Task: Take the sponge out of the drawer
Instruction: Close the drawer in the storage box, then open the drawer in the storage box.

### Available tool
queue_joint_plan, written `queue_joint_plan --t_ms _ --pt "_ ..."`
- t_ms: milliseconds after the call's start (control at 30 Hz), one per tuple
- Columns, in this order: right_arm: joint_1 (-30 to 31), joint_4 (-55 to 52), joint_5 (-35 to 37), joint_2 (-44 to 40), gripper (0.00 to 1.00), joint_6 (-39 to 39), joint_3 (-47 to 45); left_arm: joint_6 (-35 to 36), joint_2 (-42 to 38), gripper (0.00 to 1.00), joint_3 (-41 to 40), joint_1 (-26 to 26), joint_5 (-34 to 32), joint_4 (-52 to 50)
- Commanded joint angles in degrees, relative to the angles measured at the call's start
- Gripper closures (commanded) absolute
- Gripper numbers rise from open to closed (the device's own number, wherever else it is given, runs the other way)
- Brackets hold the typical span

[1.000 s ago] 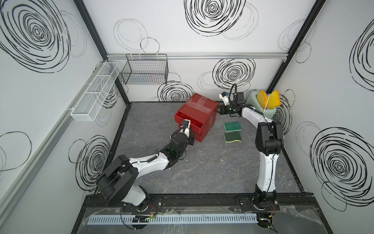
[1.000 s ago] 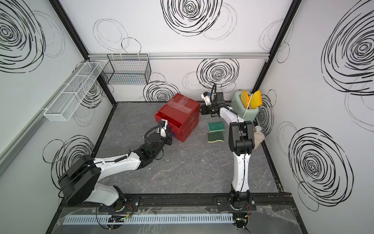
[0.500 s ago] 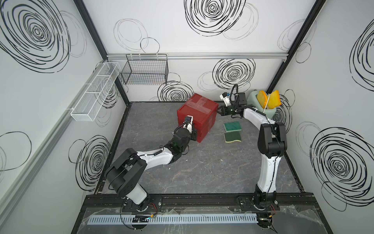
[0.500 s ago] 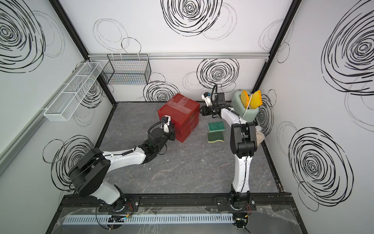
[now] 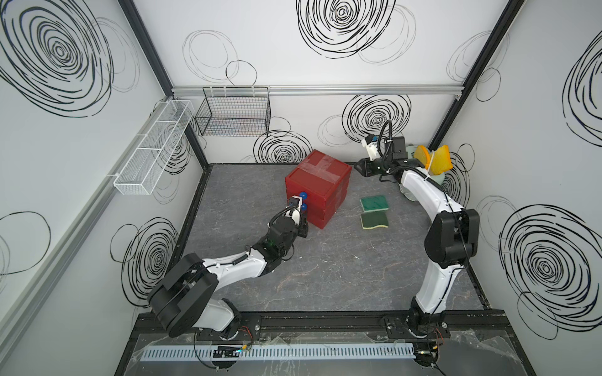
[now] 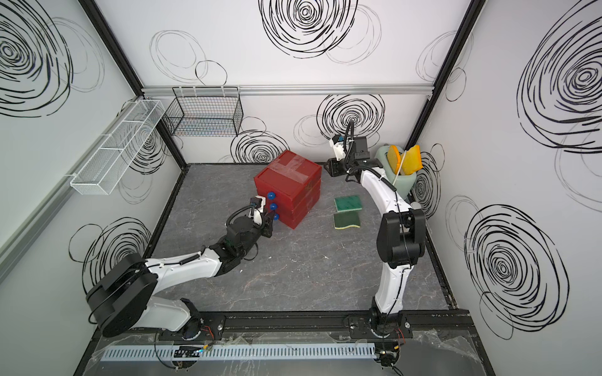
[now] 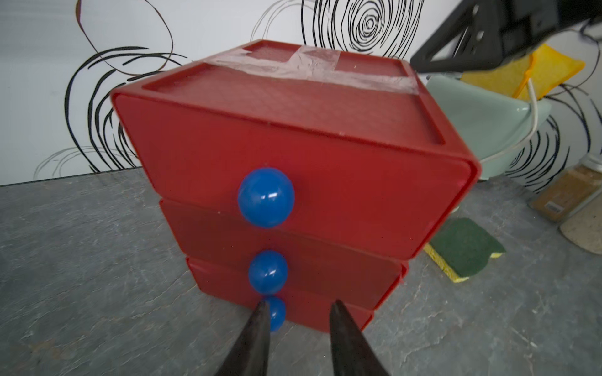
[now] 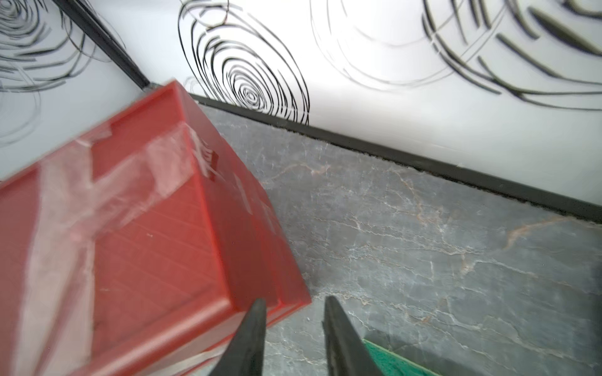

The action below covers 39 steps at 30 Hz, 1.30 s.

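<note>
Reaching low across the worktop (image 5: pixel 325 280), the left arm (image 5: pixel 234 270) points at the front of the red drawer unit (image 5: pixel 317 182). Its jaws stand partly open and hold nothing. In the left wrist view one finger (image 7: pixel 257 338) overlaps the lowest knob (image 7: pixel 277 314), but I cannot tell whether it touches. The middle knob (image 7: pixel 268 272) and the top knob (image 7: pixel 266 197), both blue, sit free above it. All three drawers are shut, so their insides are hidden. Clear tape crosses the unit's top.

The right arm (image 5: pixel 423 192) arcs toward the rear, with its jaws just beside the unit's upper back corner and apart from it. In the right wrist view its fingers (image 8: pixel 250 338) are parted with nothing between them.

Two sponges lie flat on the worktop, near the unit on the right arm's side. One is a green sponge (image 5: pixel 374 202). Just beside it, nearer the robot's base, is a yellow-backed sponge (image 5: pixel 374 220) with its green face up. I cannot tell which of the two came from a drawer. A pale green holder (image 5: pixel 438 177) with yellow pieces in it stands in the rear corner.
</note>
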Motion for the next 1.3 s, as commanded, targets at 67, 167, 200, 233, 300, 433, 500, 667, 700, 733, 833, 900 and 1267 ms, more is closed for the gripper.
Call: queue_joint_plan --t_ms 67,167,200,233,300,433,500,667,700,733,833,900,1267 --pt "6.2 -5.8 0.2 -3.5 0.6 -4.4 2.8 -1.8 -5.0 0.55 -7.2 2.3 0.0 0.2" --pt "9.7 -5.9 -1.8 -3.3 0.59 -5.0 3.2 -1.0 -4.5 0.51 -8.9 5.1 4.6 4.8" --pt "10.5 -5.9 -2.5 -3.0 0.59 -4.8 3.4 -0.9 -3.9 0.5 -8.8 6.3 6.3 5.9" --pt "11.1 -6.1 -2.9 -2.3 0.59 -4.8 3.9 -0.5 -3.1 0.5 -8.7 7.5 8.7 8.0" --pt "12.3 -7.0 -3.2 -1.1 0.59 -5.0 4.6 0.1 -1.3 0.48 -8.3 9.9 15.4 12.2" --pt "12.8 -7.3 -4.7 1.3 0.59 -5.1 5.2 1.3 4.4 0.42 -6.8 13.6 26.4 20.8" --pt "12.8 -7.3 -5.2 2.4 0.6 -5.1 5.6 1.7 7.5 0.39 -5.6 14.9 30.8 23.3" --pt "12.7 -9.5 -5.6 6.1 0.6 -5.7 8.6 2.9 12.1 0.31 -3.3 16.1 36.6 25.7" --pt "12.7 -9.9 -5.7 6.7 0.6 -5.9 9.2 3.2 12.7 0.31 -2.8 16.2 36.5 25.8" --pt "12.8 -10.2 -5.7 7.1 0.6 -6.1 9.6 3.6 13.3 0.3 -2.5 16.1 36.2 25.8" --pt "12.7 -10.1 -5.7 7.8 0.6 -6.2 9.7 4.0 14.7 0.3 -1.2 16.4 35.6 25.7" --pt "12.7 -10.1 -5.9 8.4 0.61 -6.2 9.8 4.5 15.9 0.3 0.1 16.5 35.4 25.3" --pt "12.5 -9.5 -6.3 9.0 0.62 -6.0 9.6 5.3 20.1 0.32 7.0 17.0 34.0 18.7"
